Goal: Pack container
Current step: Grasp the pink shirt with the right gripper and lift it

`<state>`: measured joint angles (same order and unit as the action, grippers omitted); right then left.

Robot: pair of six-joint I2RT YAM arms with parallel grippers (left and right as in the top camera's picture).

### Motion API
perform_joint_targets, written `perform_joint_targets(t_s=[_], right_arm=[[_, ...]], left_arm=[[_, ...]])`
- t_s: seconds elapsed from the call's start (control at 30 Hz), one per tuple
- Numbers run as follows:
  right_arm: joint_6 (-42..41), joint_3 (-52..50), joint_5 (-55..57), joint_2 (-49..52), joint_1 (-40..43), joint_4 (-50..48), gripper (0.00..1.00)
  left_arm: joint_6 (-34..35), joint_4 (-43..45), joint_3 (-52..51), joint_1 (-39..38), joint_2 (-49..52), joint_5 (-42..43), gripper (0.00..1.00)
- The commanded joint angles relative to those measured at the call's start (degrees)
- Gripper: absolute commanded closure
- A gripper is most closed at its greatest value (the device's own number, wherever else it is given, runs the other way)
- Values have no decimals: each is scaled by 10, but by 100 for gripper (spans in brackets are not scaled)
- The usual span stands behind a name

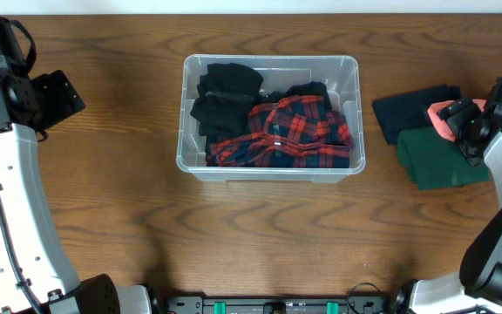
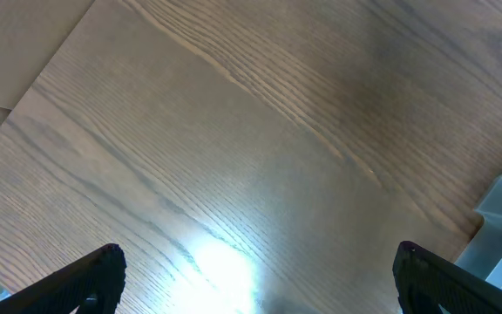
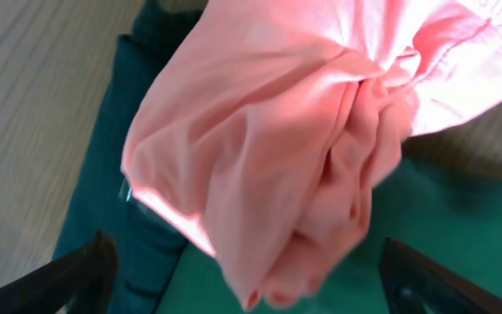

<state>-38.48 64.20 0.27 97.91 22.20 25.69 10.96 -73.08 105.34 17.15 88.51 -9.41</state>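
The right gripper (image 1: 464, 122), fingers spread wide around a pink cloth (image 3: 303, 148), hovered right of the centre-table container (image 1: 268, 174), its long axis left-right; the left gripper (image 2: 251, 270) hung equally wide opposite.

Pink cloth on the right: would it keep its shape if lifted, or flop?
Probably flop: the pink cloth is bunched in soft folds, so it would likely droop. It looks thin, so probably light. Pushed, it might crumple or drag the green cloth beneath it.

Blurred pink cloth (image 3: 277, 148) runs off the top edge; fingers (image 3: 72, 279) are cropped below.
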Motion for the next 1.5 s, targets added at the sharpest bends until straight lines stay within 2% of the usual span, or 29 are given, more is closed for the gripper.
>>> perform_joint_targets(t_s=[0.0,0.2,0.4,0.47,0.6,0.63,0.7,0.97,1.3,1.47], right_arm=[[3,-3,12,12,9,-16,13],[15,-3,12,23,12,-51,31],[19,-3,9,34,11,-58,65],[27,-3,8,35,11,-54,69],[39,-3,8,36,11,-49,71],[40,-3,8,36,11,-48,77],[51,-3,8,36,11,-46,99],[136,-1,-49,12,10,-38,99],[198,26,-124,-167,-11,-20,99],[210,44,-162,-250,-48,7,99]], left_arm=[[9,0,-1,2,-4,-3,2],[9,0,-1,2,-4,-3,2],[9,0,-1,2,-4,-3,2],[9,0,-1,2,-4,-3,2],[9,0,-1,2,-4,-3,2],[9,0,-1,2,-4,-3,2],[9,0,-1,2,-4,-3,2],[9,0,-1,2,-4,-3,2],[9,0,-1,2,-4,-3,2],[9,0,-1,2,-4,-3,2]])
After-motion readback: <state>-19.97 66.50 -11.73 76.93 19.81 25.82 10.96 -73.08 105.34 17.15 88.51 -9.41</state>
